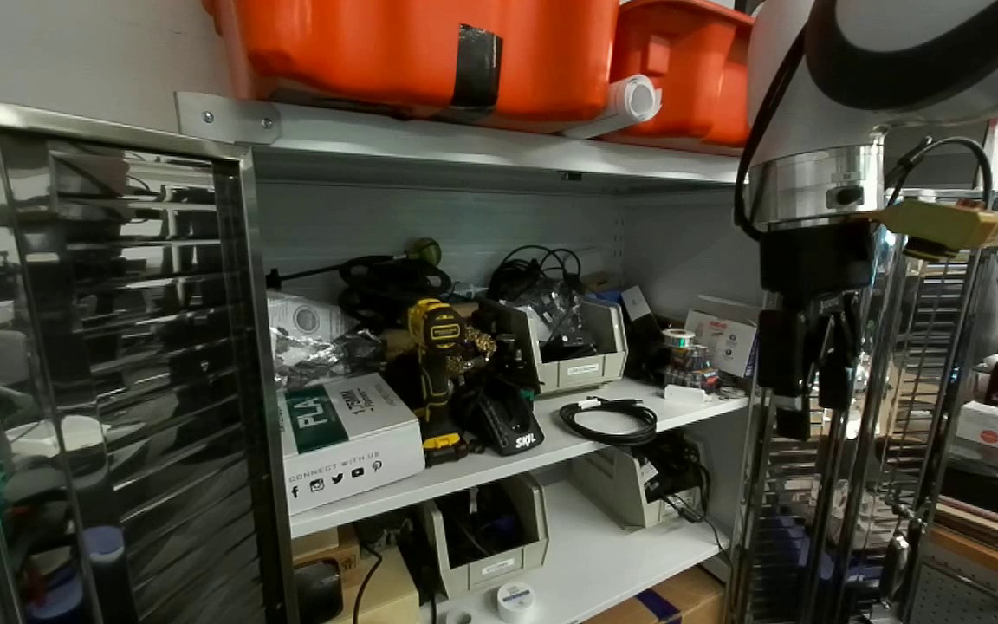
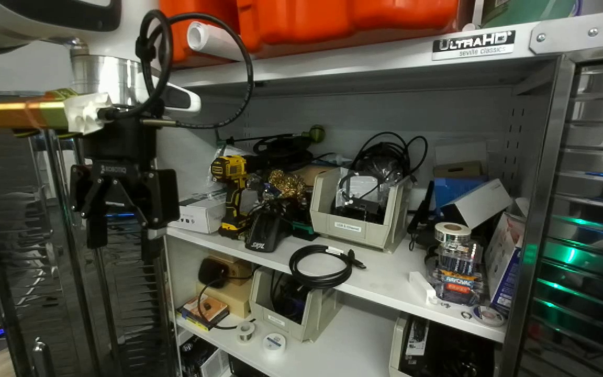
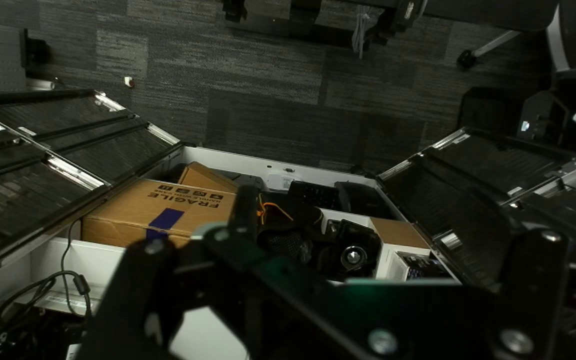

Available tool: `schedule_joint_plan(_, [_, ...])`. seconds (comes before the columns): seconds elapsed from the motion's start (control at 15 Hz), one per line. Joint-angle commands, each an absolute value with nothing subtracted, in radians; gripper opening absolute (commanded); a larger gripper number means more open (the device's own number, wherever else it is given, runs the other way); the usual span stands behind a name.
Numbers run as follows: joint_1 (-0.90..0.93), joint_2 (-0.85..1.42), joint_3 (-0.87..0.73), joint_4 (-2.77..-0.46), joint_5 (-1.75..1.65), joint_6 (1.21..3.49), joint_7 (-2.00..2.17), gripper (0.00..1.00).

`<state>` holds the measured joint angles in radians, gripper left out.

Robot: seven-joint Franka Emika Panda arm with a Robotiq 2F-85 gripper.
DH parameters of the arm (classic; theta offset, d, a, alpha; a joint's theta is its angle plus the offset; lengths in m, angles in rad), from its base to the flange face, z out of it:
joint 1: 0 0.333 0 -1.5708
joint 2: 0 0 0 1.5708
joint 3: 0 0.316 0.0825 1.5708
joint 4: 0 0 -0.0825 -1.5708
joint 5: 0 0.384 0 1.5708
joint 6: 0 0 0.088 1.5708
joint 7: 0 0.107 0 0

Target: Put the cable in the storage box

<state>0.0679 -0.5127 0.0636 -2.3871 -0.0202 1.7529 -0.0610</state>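
Note:
The black cable [image 1: 629, 438] lies coiled on the front edge of the middle shelf; it also shows in an exterior view [image 2: 322, 283]. A light grey storage box [image 1: 581, 373] with a label stands behind it on the same shelf, holding bagged items and black cables; its front wall shows in an exterior view [image 2: 327, 222]. My gripper [image 2: 126, 235] hangs in front of the cabinet, higher than the cable and off to one side, apart from it. It also shows in an exterior view [image 1: 815, 406]. Its fingers are apart with nothing between them. The coiled cable is out of the wrist view.
More grey boxes [image 1: 499, 568] [image 2: 398, 343] stand on the lower shelf. A yellow drill [image 1: 436, 329], a black charger [image 2: 265, 230] and a tape-and-battery stack [image 2: 456, 267] share the middle shelf [image 2: 385, 288]. Open cabinet doors [image 1: 144, 390] flank it. A cardboard box [image 3: 163, 207] sits lower down.

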Motion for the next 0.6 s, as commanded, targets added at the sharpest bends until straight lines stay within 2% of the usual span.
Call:
schedule_joint_plan(0.0, [0.070,-0.502,0.057,-2.388,-0.024,1.773,-0.061,1.00])
schedule_joint_plan(0.53, [0.026,-0.346,0.011,-2.388,-0.071,2.062,-0.070,1.00])
